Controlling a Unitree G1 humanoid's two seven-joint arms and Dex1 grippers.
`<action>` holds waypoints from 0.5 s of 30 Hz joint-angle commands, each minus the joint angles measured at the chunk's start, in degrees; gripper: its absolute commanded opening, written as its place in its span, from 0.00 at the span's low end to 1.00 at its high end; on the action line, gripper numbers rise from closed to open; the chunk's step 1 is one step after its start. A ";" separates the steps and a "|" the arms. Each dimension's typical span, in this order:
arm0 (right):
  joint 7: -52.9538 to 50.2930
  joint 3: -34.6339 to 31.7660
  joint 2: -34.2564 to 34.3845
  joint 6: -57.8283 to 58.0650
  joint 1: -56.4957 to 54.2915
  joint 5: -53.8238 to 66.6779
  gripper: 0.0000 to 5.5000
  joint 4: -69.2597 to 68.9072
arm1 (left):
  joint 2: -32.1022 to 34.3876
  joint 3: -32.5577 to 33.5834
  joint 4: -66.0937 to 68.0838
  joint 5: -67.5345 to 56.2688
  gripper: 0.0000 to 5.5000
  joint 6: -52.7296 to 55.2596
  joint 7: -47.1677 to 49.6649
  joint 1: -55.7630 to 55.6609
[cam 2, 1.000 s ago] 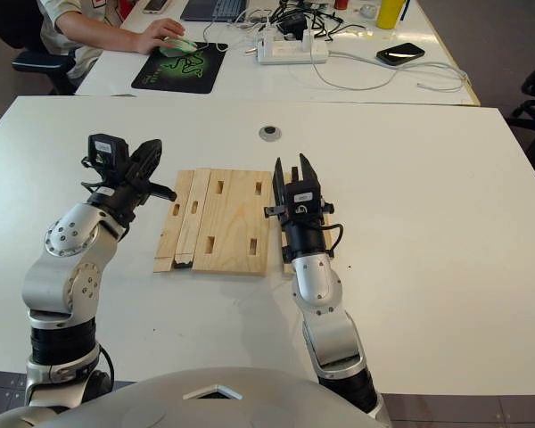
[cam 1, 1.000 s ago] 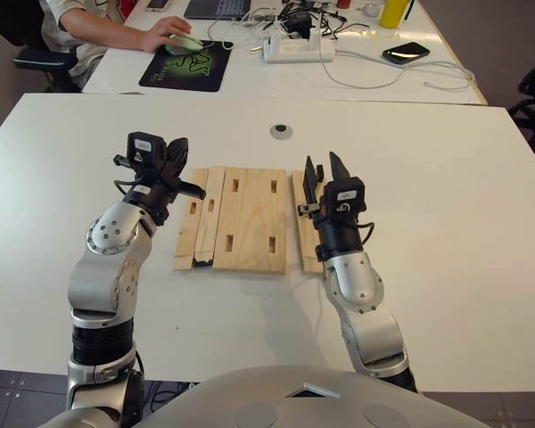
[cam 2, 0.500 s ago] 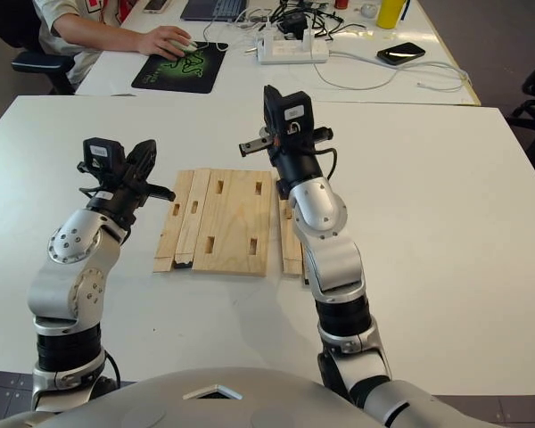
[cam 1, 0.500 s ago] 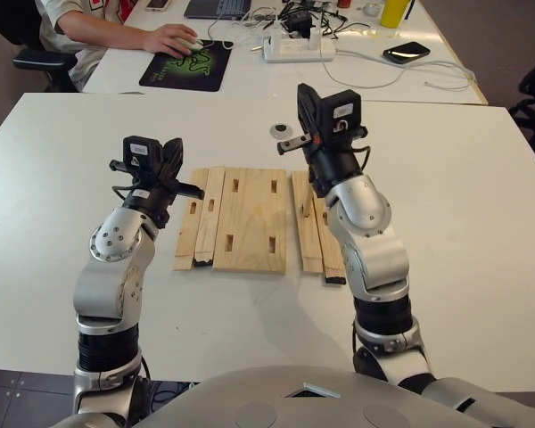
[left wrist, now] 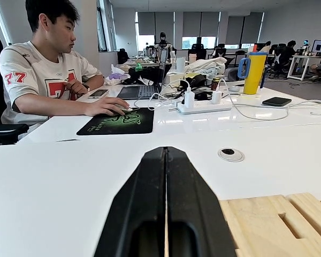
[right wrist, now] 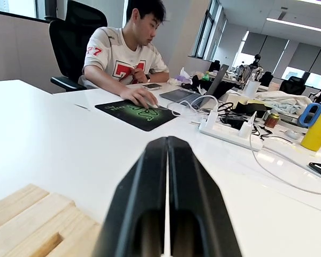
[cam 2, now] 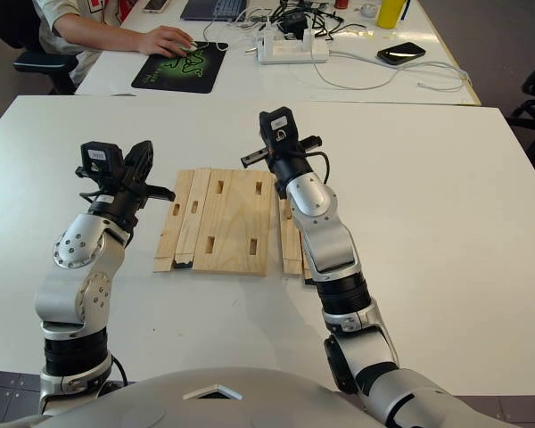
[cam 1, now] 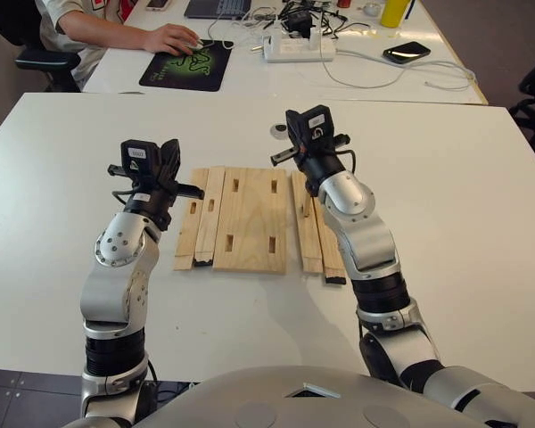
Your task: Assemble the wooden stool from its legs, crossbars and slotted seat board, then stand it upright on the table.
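Note:
The slotted seat board (cam 1: 252,218) lies flat on the white table (cam 1: 446,205). Two slotted wooden slats (cam 1: 200,217) lie against its left edge, and two more slats (cam 1: 314,234) lie against its right edge. My left gripper (cam 1: 172,152) hangs just left of the left slats, shut on nothing; in the left wrist view its fingers (left wrist: 166,152) press together with wood (left wrist: 273,225) beside them. My right gripper (cam 1: 294,123) is raised over the board's far right corner, shut and empty; in the right wrist view its fingertips (right wrist: 167,140) meet against bare white table, with wood (right wrist: 37,219) at lower left.
A round cable grommet (left wrist: 228,155) sits in the table just beyond the board. The desk behind holds a mouse pad (cam 1: 185,64), a power strip (cam 1: 299,49) and a phone (cam 1: 406,52). Bare table lies to the right and in front.
My right arm moved from above the right slats to the board's far right corner. The left arm barely shifted. The wood stayed put.

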 commanded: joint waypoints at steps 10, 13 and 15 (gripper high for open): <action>1.53 2.74 -1.96 4.27 0.54 -2.06 0.00 -2.26 | 0.43 0.40 -0.55 0.22 0.00 0.44 -0.34 -0.25; 1.49 4.28 -3.98 4.47 4.01 -4.25 0.00 0.70 | 0.70 0.50 -0.45 0.05 0.00 0.66 -0.67 -0.46; 1.06 3.82 -3.72 4.52 3.68 -4.48 0.00 0.35 | 0.79 0.52 -0.33 0.02 0.00 0.69 -0.85 -0.54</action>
